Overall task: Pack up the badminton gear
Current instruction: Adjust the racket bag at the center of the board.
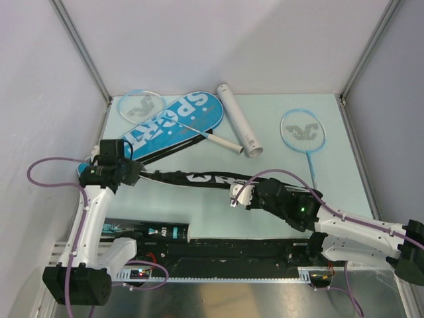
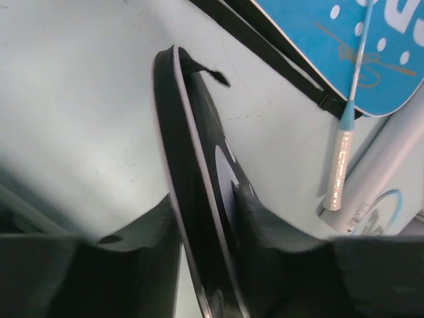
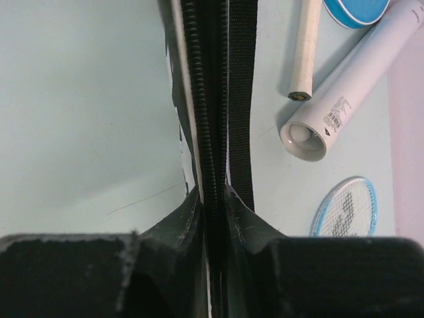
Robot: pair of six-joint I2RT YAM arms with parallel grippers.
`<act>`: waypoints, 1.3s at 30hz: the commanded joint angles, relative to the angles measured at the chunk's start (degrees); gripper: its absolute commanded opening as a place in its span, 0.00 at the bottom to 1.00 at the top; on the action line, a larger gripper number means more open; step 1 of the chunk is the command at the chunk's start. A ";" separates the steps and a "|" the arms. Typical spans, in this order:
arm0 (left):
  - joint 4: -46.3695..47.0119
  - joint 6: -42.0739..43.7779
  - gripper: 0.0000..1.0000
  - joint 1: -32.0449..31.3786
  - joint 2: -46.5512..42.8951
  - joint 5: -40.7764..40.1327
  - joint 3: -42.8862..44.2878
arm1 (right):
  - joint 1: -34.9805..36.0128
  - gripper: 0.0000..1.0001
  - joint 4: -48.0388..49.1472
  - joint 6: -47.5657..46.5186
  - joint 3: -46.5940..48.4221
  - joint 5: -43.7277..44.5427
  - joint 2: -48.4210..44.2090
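The black cover hung stretched between both sets of fingers; the left gripper was clamped on its rim; the right gripper was pinched on the zipper edge; an even, taut pull would probably prevent slipping.

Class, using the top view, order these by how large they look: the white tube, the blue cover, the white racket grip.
1. blue cover
2. white tube
3. white racket grip, clearly the smallest

Blue cover: "SPORT"; black tube: perhaps "A01".
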 commanded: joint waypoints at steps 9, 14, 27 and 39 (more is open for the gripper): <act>0.22 -3.13 0.00 0.45 -2.27 -0.31 -1.65 | -1.13 0.63 19.50 20.35 10.16 -19.86 -0.07; 0.28 -3.32 0.00 0.45 -2.93 -0.44 -2.47 | -1.08 0.66 27.27 21.61 15.51 -24.04 11.80; 0.28 -3.17 0.00 0.45 -4.95 0.15 -4.00 | -0.65 0.61 33.27 16.37 26.80 -26.55 33.61; 0.30 -3.03 0.00 0.45 -6.37 0.74 -4.69 | -0.51 0.28 36.29 12.87 32.86 -22.40 41.80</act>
